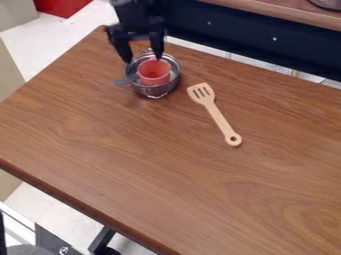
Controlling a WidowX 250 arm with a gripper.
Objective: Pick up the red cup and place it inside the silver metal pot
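Note:
The black gripper hangs at the upper left over the far side of a small metal pot, its two fingers spread apart with nothing held between them. Inside the pot stands a red cup, just below and in front of the fingertips. A grey piece, perhaps a handle or utensil, sticks out over the pot's left rim. To the right of the pot, a light wooden slotted spatula lies on the brown table, its slotted head towards the pot.
A dark cabinet front with a wooden top runs behind the table, and a metal object rests on it at the upper right. A red box is on the floor at the upper left. The table's front edge slants across the lower left.

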